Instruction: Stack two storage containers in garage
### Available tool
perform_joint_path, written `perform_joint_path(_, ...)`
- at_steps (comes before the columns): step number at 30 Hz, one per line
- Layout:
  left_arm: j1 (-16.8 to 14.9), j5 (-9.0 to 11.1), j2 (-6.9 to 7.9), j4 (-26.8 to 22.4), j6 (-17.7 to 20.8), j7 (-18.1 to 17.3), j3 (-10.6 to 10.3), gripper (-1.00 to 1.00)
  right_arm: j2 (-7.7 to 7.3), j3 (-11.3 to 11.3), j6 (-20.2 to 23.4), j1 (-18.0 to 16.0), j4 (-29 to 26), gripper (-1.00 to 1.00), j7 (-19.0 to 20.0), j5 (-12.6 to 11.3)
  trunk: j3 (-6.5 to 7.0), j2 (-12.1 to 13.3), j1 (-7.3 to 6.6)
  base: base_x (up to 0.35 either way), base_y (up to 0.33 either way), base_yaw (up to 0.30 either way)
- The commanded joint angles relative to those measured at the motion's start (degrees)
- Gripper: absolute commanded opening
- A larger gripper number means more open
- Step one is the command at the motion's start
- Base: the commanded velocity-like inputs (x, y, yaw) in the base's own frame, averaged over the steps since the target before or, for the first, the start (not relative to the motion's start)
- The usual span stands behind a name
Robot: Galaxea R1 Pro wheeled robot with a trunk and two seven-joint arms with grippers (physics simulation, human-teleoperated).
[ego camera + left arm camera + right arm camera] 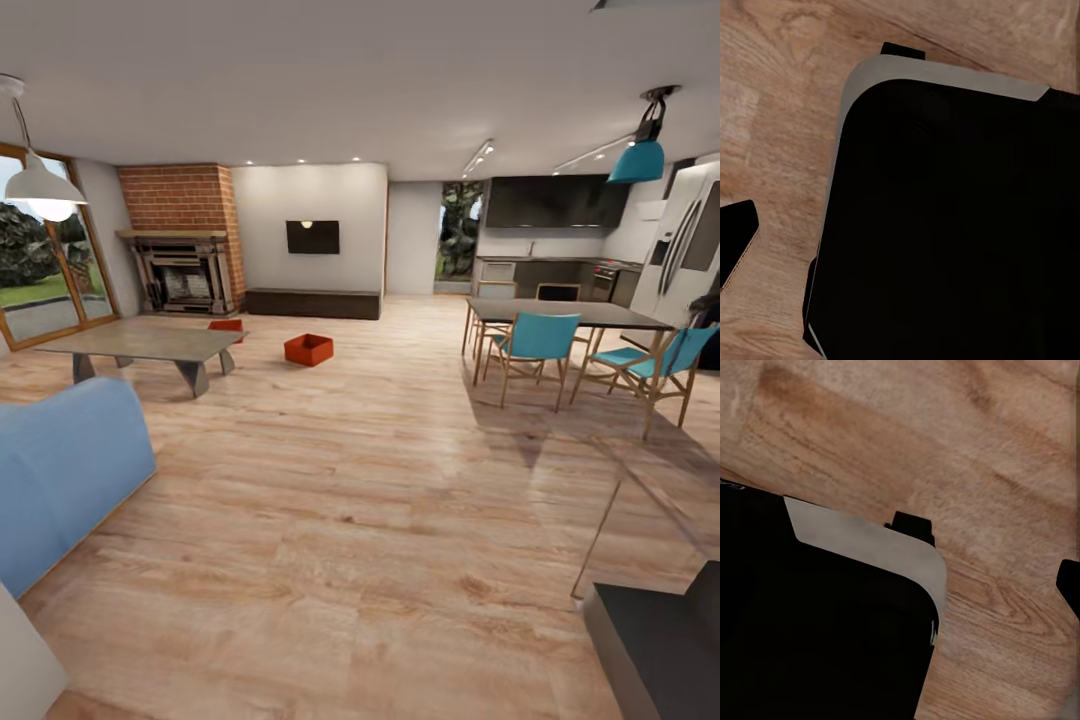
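While both storage containers point(308, 349) point(226, 326) sit far off on the wood floor point(350, 520), neither hand's grip is discernible.

Two orange-red bins point(308, 349) point(226, 326) sit apart on the plank floor point(380, 500).

The wrist views show the robot's base point(945, 225): a black, rounded-cornered body with a pale grey rim point(870, 544) (a small black tab juts past it).

Two storage containers point(308, 349) point(226, 326) — two blue chairs point(536, 345) — two pendant lamps point(40, 186).
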Motion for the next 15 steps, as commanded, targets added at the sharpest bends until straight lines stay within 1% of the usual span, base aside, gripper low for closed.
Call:
perform_joint_path(1, -0.01, 0.24, -0.01, -0.07, 0.16, 0.04, 0.11, 1.00, 0.00, 0.39, -0.36, -0.07, 0.18, 1.00, 0.30, -0.60, -0.06, -0.03, 0.03, 0.323, 0.077, -0.001)
perform_joint_path(7, -0.01, 0.23, -0.01, -0.07, 0.16, 0.04, 0.14, 1.00, 0.00, 0.35, -0.43, -0.07, 0.18, 1.00, 0.29, -0.60, -0.06, -0.03, 0.03, 0.323, 0.077, 0.000)
perform_joint_path(10, -0.01, 0.23, -0.04, -0.07, 0.16, 0.04, 0.12, 1.00, 0.23, 0.20, -0.43, -0.07, 0.18, 1.00, 0.29, -0.60, -0.06, -0.03, 0.03, 0.323, 0.075, -0.012)
perform_joint_path(12, -0.01, 0.23, -0.02, -0.07, 0.16, 0.04, 0.13, 1.00, 0.32, 0.18, -0.40, -0.07, 0.18, 1.00, 0.27, -0.57, -0.08, -0.03, 0.03, 0.323, 0.054, -0.121)
perform_joint_path(15, -0.01, 0.23, -0.01, -0.07, 0.16, 0.04, 0.14, 1.00, 0.41, 0.17, -0.36, -0.07, 0.18, 1.00, 0.22, -0.53, -0.14, -0.03, 0.03, 0.323, 0.018, -0.216)
